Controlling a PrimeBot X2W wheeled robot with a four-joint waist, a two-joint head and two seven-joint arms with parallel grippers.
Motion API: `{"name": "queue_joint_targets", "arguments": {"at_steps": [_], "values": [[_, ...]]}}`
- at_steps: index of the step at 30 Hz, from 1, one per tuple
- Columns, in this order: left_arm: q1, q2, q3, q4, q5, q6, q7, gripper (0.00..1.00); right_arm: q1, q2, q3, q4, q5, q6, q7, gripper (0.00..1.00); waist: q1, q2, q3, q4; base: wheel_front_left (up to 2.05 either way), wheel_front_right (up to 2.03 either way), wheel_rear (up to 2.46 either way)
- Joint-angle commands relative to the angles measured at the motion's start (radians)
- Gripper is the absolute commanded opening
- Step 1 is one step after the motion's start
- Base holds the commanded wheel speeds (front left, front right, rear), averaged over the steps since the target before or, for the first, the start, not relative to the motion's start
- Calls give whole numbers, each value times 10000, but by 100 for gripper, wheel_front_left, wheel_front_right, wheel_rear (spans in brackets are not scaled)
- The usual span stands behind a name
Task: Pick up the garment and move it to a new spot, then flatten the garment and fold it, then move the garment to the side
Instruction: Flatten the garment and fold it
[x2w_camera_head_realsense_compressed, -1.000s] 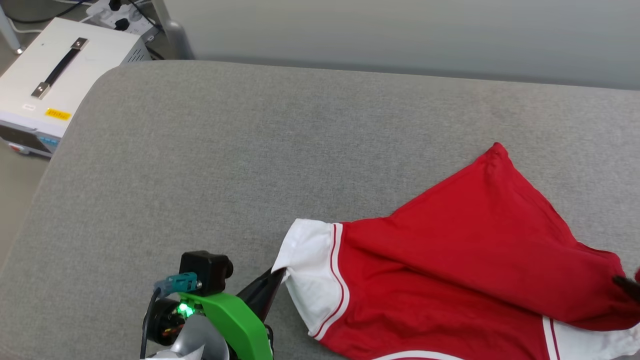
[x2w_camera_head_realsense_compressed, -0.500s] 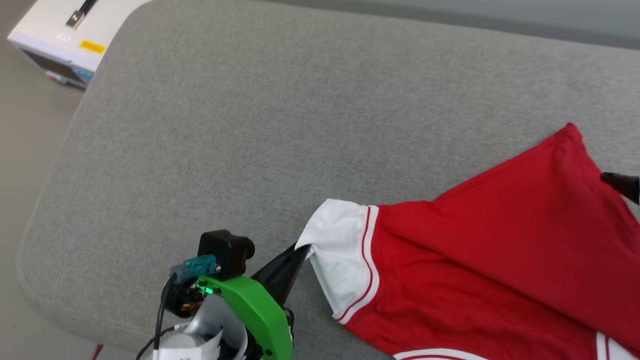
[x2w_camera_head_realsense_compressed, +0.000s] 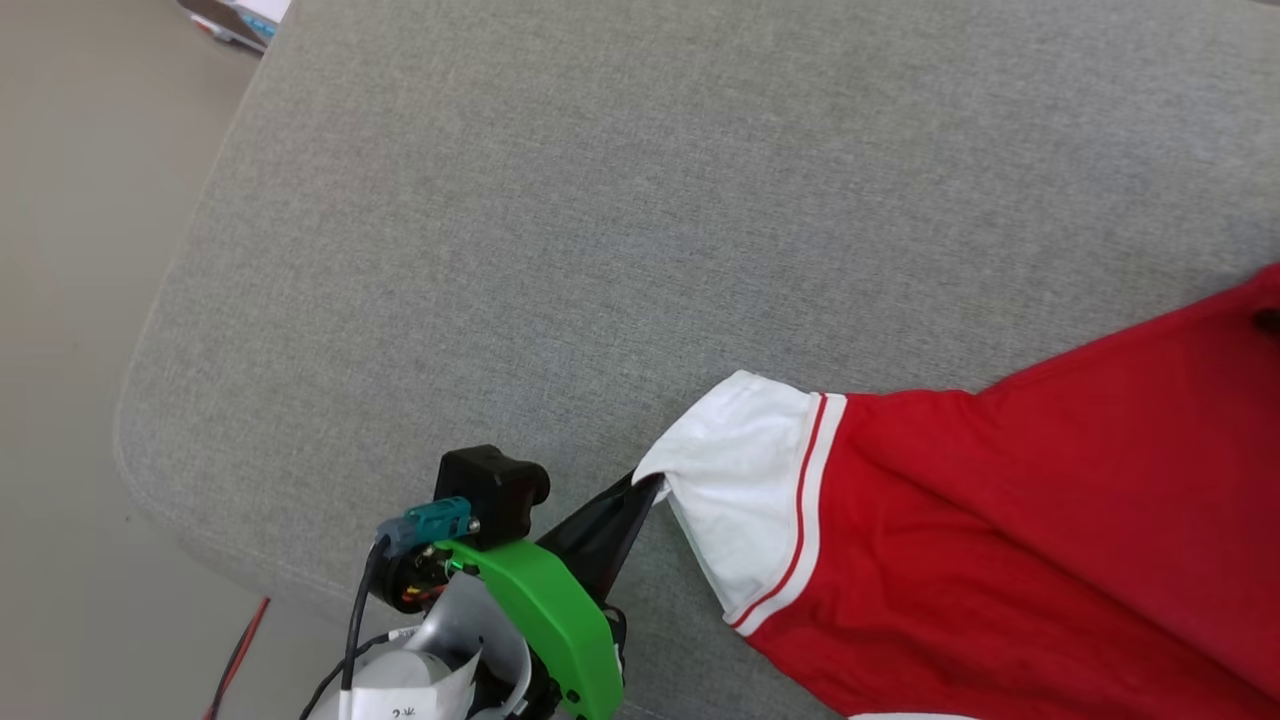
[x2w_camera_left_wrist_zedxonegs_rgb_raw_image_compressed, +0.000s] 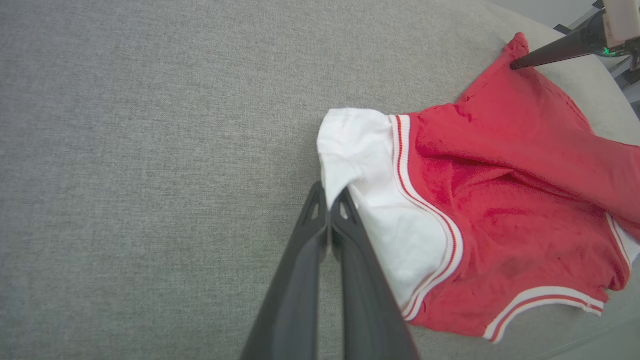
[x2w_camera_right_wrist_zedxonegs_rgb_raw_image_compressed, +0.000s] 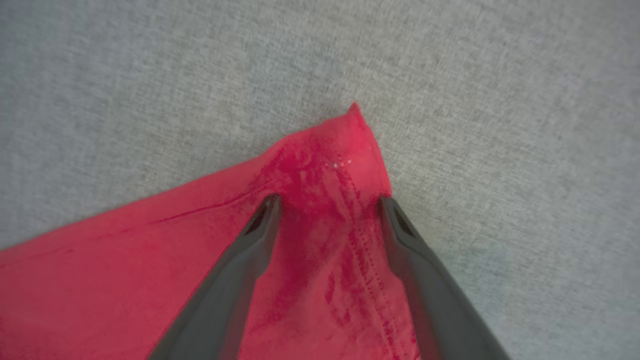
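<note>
1. Left end effector (x2w_camera_head_realsense_compressed: 642, 488), at seven o'clock in the head view, is clamped shut on the white sleeve (x2w_camera_head_realsense_compressed: 745, 500) edge.
2. The red basketball T-shirt (x2w_camera_head_realsense_compressed: 1000, 550) lies rumpled on the grey padded worktop (x2w_camera_head_realsense_compressed: 600, 200), spreading toward four o'clock.
3. Right end effector (x2w_camera_right_wrist_zedxonegs_rgb_raw_image_compressed: 327, 202) stands spread wide, fingers straddling the shirt's red corner, unclamped.
</note>
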Motion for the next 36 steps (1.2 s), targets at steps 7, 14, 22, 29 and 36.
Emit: {"name": "queue_joint_targets", "arguments": {"at_steps": [7, 14, 22, 29, 36], "values": [[-280, -97, -33, 133, 40, -103, -129, 0, 202, -278, 597, 682, 73, -6, 217, 36, 0, 0, 235, 261, 0, 0, 0], [-282, -38, 7, 227, 22, -56, -135, 0, 345, -286, 634, 845, 220, -6, -221, 0, 0, 0, 21, 203, 0, 0, 0], [-187, 126, 151, 321, -42, 54, -157, 0, 79, -43, 624, 994, 412, -6, -1837, 0, 0, 0, -625, -143, 0, 0, 0], [-126, 452, 440, 271, -105, 202, -129, 0, -85, -84, 675, 1102, 806, -6, -3327, 0, 0, 0, -1474, -687, 0, 0, 0], [-264, 867, 792, -9, -70, 342, -46, 0, -80, -281, 655, 954, 1249, -6, -4375, 0, 0, 0, -2291, -1315, 0, 0, 0]]}}
